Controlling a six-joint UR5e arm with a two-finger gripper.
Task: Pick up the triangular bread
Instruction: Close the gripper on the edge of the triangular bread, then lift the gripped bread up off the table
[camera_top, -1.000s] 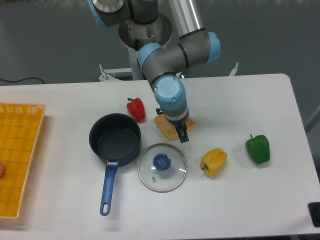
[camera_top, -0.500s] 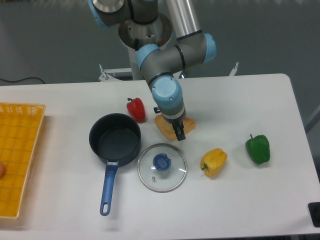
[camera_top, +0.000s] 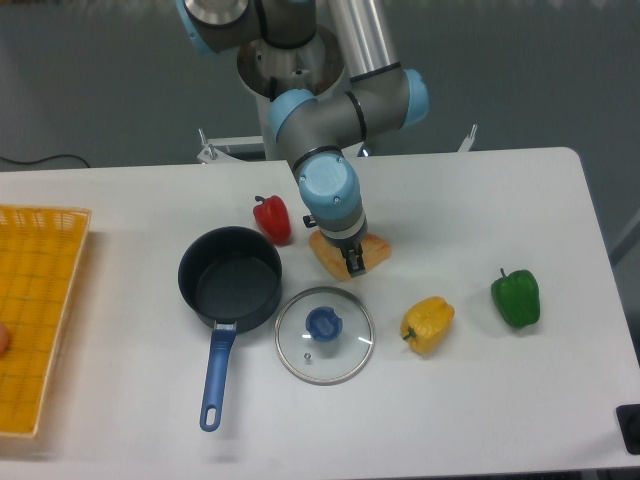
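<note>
The triangular bread (camera_top: 375, 250) is a golden-orange wedge lying on the white table just right of the red pepper. My gripper (camera_top: 351, 262) points down right over the bread's middle, with its dark fingertips at the bread's front edge. The wrist hides much of the bread, which shows on both sides of the fingers. The jaws look slightly apart and nothing is lifted; the bread rests on the table.
A red pepper (camera_top: 271, 218) stands left of the bread. A dark pot with a blue handle (camera_top: 230, 278) and a glass lid with a blue knob (camera_top: 324, 334) lie in front-left. A yellow pepper (camera_top: 428, 324) and a green pepper (camera_top: 516, 297) sit to the right. A yellow basket (camera_top: 40, 310) is at the left edge.
My gripper has moved a little left and back, from the bread's right front edge to over its middle. The bread and the other things have not moved.
</note>
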